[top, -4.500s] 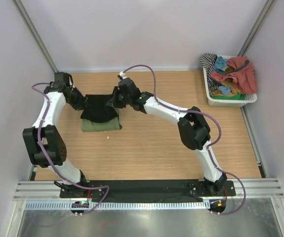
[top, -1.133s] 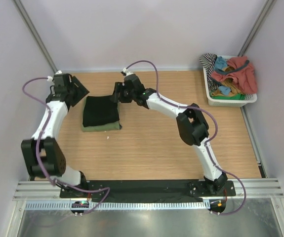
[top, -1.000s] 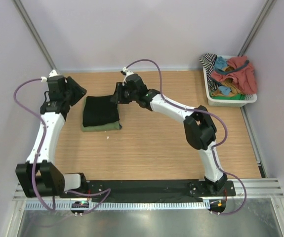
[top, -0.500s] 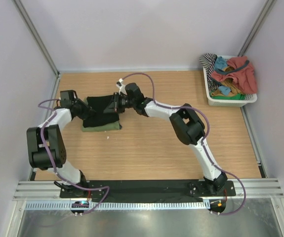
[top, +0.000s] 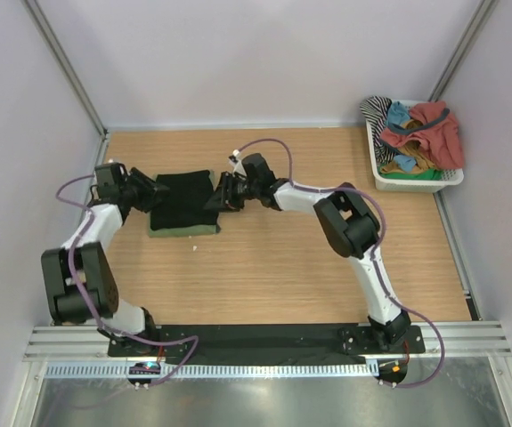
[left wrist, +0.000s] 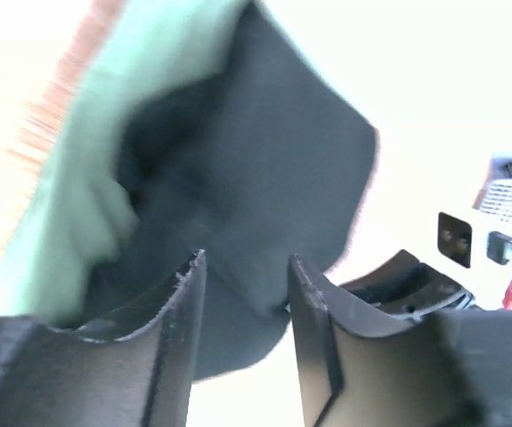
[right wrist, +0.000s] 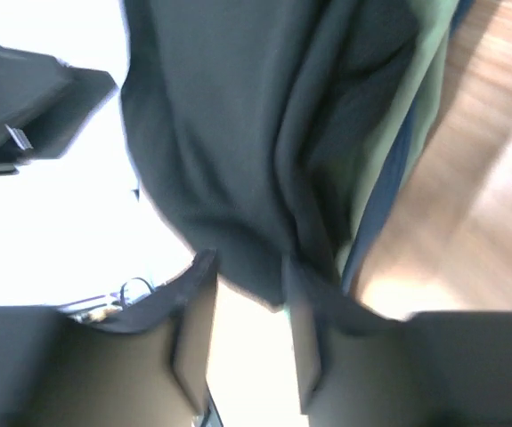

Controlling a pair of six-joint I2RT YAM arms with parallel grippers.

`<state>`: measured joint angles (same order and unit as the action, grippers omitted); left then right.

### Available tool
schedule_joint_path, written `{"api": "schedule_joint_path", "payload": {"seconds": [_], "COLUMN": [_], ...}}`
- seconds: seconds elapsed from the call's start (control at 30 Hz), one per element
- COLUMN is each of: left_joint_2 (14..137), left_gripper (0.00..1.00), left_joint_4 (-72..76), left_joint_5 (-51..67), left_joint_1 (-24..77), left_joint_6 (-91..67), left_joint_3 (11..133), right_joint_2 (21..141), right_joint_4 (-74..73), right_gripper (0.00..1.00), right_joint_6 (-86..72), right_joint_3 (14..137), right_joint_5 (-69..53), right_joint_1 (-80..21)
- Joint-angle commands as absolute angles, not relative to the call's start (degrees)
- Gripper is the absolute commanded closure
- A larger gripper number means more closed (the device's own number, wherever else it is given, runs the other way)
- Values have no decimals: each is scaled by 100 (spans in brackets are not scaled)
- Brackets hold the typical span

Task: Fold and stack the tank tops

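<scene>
The black tank top lies folded on the folded olive green tank top at the table's back left; green shows along its near edge. My left gripper is at the stack's left edge, my right gripper at its right edge. In the left wrist view the jaws stand apart, with the black top reaching between the tips and the green top beside it. In the right wrist view the jaws also stand apart, with a corner of the black top between them and the green top beyond.
A white basket with red, teal and striped garments stands at the back right corner. A small white scrap lies on the wood just in front of the stack. Side walls close in on the left and right.
A second ago both grippers were raised clear of the stack. They then came down onto the black top, and now sit at its left and right edges, with the top lying flatter.
</scene>
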<state>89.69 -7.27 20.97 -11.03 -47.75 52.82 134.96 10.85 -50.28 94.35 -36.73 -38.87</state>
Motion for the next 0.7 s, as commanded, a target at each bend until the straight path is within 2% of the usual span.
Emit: {"api": "schedule_joint_path", "payload": {"seconds": [0.0,0.07,0.2,0.23,0.27,0.3,0.47,0.67], "left_joint_2": [7877,7209,5988,5759,5296,5082,3851,2568], "left_gripper": [53,45,28,21,8,1,0,0], "left_joint_4": [-650,-869,-941,-949,-958,-1045,-1187,-1239], "left_joint_5": [1714,1583,1380,1371,1371,1301,1230,1318], "left_joint_1": [-993,-915,-555,-362,-256,-168,290,334], "left_joint_6": [-4702,-4676,-4711,-4685,-4650,-4623,-4492,-4184], "left_joint_3": [5230,5124,4642,4388,4255,4010,3183,2260], "right_joint_2": [11999,11499,9806,9521,9258,8646,6981,5198], "right_joint_4": [450,90,35,-121,-219,-237,-158,-27], "right_gripper": [54,46,31,27,25,22,3,2], "right_joint_6": [-4045,-3517,-2910,-2805,-2595,-2497,-2364,-2522], "right_joint_3": [9090,8773,7326,7078,6823,6324,4722,3034], "right_joint_5": [-3227,-2665,-1602,-1060,-802,-565,1059,2012], "right_joint_1": [-3876,-3858,-3762,-3744,-3735,-3727,-3727,-3718]}}
